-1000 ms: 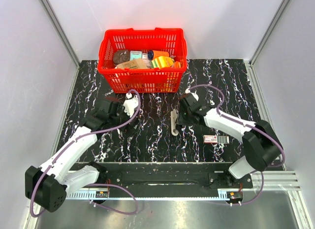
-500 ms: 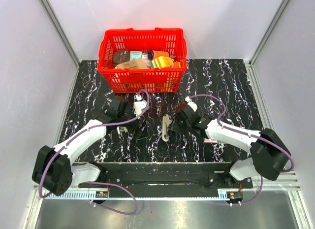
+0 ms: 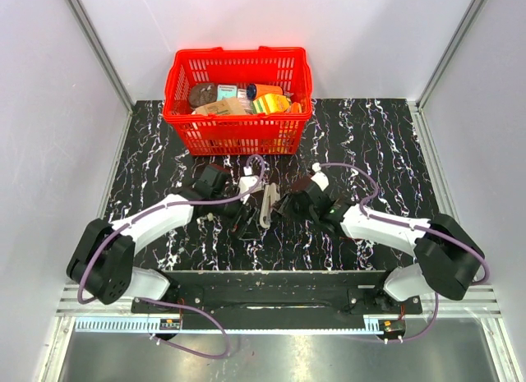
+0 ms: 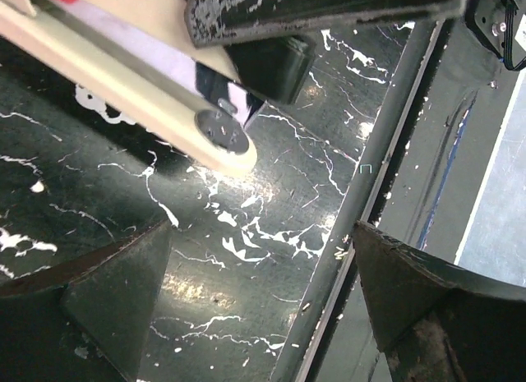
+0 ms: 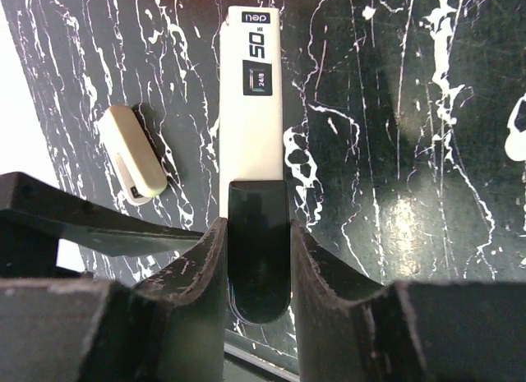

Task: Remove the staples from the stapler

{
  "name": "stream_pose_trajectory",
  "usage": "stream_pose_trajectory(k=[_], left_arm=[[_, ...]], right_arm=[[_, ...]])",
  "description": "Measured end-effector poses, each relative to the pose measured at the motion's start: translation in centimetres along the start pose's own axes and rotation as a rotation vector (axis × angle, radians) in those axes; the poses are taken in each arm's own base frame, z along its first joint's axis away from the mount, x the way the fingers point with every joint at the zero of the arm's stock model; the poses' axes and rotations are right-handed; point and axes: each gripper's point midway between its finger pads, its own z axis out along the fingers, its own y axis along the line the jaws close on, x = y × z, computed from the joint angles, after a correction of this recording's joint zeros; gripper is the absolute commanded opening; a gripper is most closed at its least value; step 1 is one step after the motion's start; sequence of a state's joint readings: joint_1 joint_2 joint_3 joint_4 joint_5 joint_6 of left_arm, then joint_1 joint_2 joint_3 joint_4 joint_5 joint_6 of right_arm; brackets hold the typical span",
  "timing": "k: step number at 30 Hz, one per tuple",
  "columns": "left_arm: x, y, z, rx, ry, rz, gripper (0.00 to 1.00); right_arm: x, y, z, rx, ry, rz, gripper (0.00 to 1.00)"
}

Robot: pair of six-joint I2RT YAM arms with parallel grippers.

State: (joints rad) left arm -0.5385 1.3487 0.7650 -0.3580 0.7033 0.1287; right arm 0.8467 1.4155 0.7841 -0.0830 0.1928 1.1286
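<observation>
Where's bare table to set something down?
Bare: table right of the basket up to the right wall; narrower strip left of the basket; near strip between the left arm and right arm. Crowded: centre, just in front of the basket, where the open left tool meets the right tool shut on the stapler.

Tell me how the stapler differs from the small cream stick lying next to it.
Length: the stapler is much longer than the cream stick. Markings: the stapler has a black end and printed labels, while the cream stick is nearly plain. State: the stapler is clamped at its black end by the right gripper, while the cream stick lies free on the table, tilted away from it. Both are cream-coloured bars.
</observation>
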Motion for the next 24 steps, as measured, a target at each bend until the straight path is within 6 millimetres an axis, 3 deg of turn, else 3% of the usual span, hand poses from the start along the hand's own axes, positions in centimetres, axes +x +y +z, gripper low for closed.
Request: stream_pose_trajectory(k=[10, 16, 24], left_arm=[[0.4, 0.6, 1.6, 0.022, 0.043, -0.032, 0.89], [-0.9, 0.9, 1.8, 0.021, 0.029, -0.021, 0.87], [-2.0, 1.0, 1.8, 0.025, 0.018, -0.002, 0.54]], right_arm=[[0.9, 0.0, 0.0, -0.048, 0.001, 0.048, 0.0], [0.7, 1.7, -1.1, -0.124, -0.013, 0.079, 0.0], [1.5, 3.4, -1.9, -0.186, -0.005, 0.085, 0.0]])
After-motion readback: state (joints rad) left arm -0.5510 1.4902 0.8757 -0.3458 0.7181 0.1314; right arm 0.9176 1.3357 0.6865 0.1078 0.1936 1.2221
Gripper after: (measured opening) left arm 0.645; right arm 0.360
